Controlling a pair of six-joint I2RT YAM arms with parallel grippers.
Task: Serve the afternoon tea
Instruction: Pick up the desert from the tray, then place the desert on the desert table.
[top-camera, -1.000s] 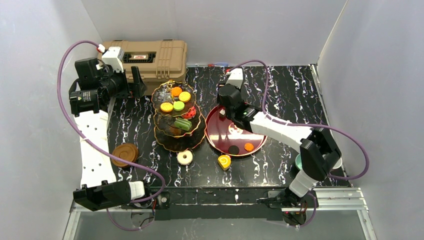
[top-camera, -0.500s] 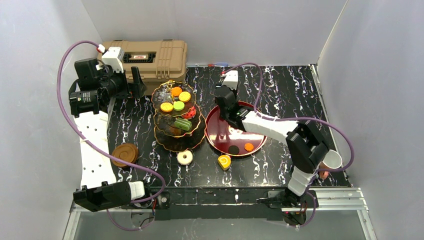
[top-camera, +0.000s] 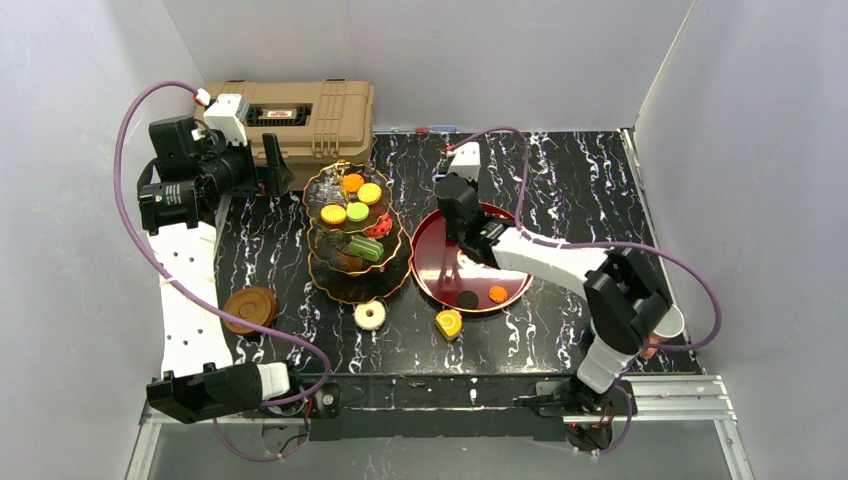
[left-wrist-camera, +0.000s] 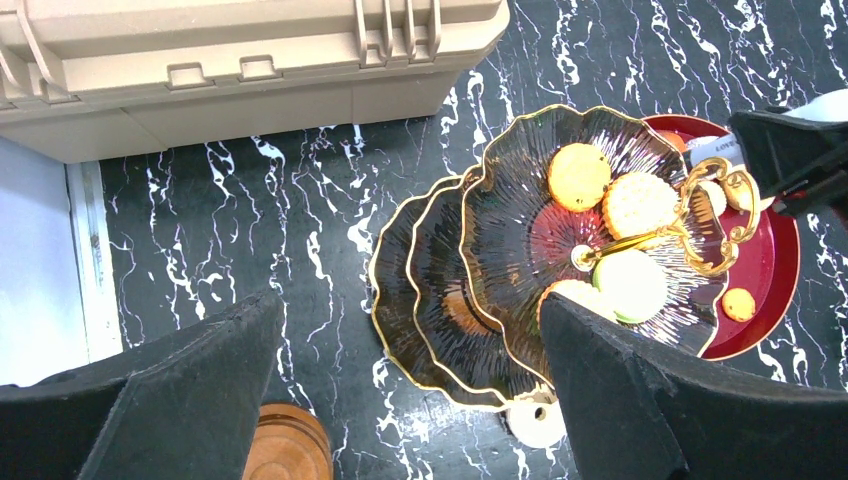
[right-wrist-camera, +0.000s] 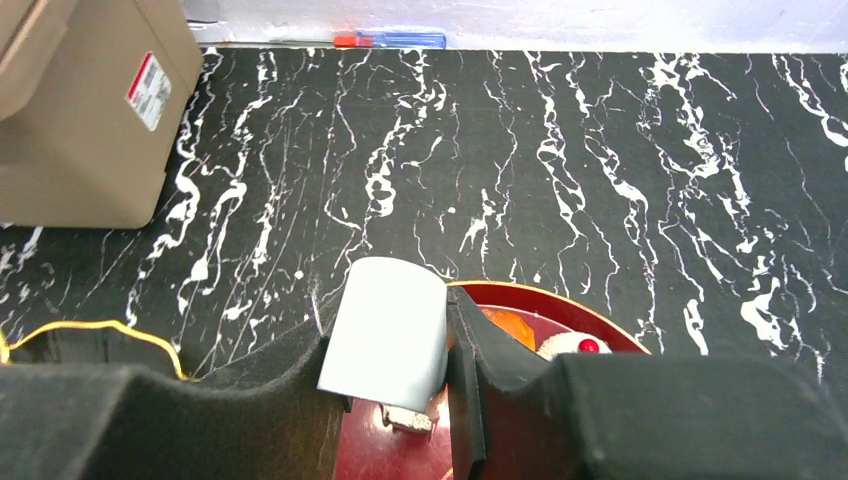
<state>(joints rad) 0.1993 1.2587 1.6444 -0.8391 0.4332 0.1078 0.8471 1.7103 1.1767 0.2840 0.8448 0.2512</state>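
The dark three-tier stand (top-camera: 340, 275) with gold rims carries orange, yellow and green macarons (top-camera: 357, 211) on top and a green cake (top-camera: 366, 248) lower down. A donut (top-camera: 370, 315) and a yellow cake wedge (top-camera: 449, 322) lie on the table in front. My right gripper (right-wrist-camera: 390, 325) is shut on a white cylinder (right-wrist-camera: 385, 335) at the far rim of the red tray (right-wrist-camera: 590, 315). Behind its finger lie an orange sweet (right-wrist-camera: 510, 328) and a white sweet with a red dot (right-wrist-camera: 570, 347). My left gripper (left-wrist-camera: 410, 303) hangs open high above the stand (left-wrist-camera: 470, 250), holding nothing.
A big tan case (top-camera: 290, 115) stands at the back left. Stacked brown saucers (top-camera: 250, 308) lie front left. On the red tray (top-camera: 430, 270) lie a dark sweet (top-camera: 466, 298) and an orange one (top-camera: 497, 294). A white cup (top-camera: 668, 322) stands beside the right arm's elbow. A screwdriver (right-wrist-camera: 390, 40) lies at the back wall.
The right jaws have narrowed onto the white cylinder. The right arm's wrist shifted slightly over the tray's far rim and its elbow moved. The left arm stayed still.
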